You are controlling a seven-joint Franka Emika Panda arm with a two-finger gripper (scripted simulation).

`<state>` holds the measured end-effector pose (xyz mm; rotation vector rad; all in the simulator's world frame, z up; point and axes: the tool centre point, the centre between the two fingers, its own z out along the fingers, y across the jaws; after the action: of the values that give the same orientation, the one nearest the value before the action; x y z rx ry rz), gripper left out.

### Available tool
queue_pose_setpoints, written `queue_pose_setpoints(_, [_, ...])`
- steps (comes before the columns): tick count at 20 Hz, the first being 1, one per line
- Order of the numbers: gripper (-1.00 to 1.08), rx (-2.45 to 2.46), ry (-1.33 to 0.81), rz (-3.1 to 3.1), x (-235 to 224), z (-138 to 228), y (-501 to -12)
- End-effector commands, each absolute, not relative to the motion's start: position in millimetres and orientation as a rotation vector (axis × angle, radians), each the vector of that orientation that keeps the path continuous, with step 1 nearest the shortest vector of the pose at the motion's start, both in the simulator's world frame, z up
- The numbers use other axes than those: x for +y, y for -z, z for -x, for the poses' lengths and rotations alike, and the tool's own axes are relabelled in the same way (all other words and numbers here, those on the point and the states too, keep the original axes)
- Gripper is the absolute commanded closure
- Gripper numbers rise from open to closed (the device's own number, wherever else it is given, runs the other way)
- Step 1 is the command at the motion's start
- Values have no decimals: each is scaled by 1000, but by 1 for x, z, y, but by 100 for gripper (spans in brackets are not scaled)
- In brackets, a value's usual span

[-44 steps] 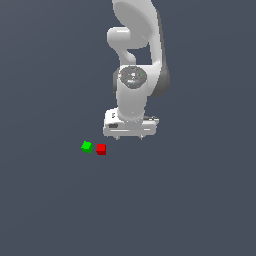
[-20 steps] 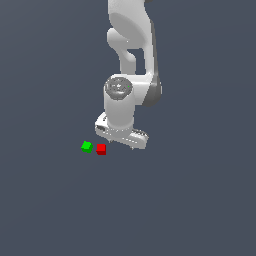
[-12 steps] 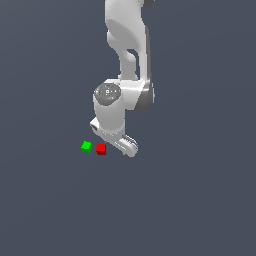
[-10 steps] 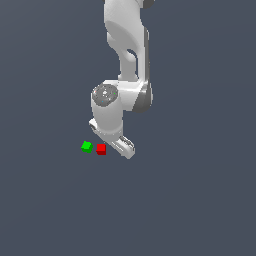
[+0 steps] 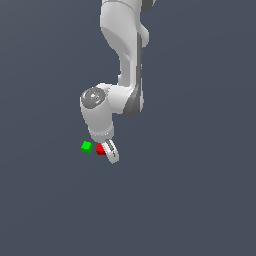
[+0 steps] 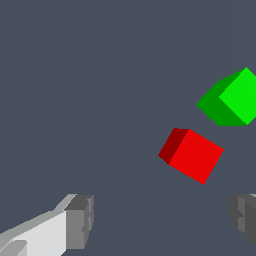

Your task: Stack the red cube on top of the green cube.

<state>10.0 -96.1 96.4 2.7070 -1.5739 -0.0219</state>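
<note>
Red cube [image 6: 192,155]: on the table, just beside the green cube [image 6: 231,98], not stacked.
Jaws [image 6: 160,222]: spread wide, holding nothing, near the red cube.
Progress: nothing done; grasp, lift, stack left.

Background — one flat, uniform slate-grey surface [image 5: 200,200] fills the exterior view from edge to edge. No seam or horizon separates floor from wall, so whether the upper part is a backdrop or the same ground cannot be told. No texture, grain, markings or grid on it.

Wrist view: same dull blue-grey ground [image 6: 75,75], equally plain.

Light — even and diffuse; the grey holds one tone across both views, with no bright patch, gradient or distinct cast shadow to be made out on it. Light source direction cannot be told from the surface alone.
</note>
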Motion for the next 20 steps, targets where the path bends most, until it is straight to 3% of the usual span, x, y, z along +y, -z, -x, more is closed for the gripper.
queue_pose_setpoints(1, [-92, -1699, 18, -2632, -104, -6, -92])
queue_pose_setpoints(20, [-92, -2221, 0, -2221, -135, 22, -70])
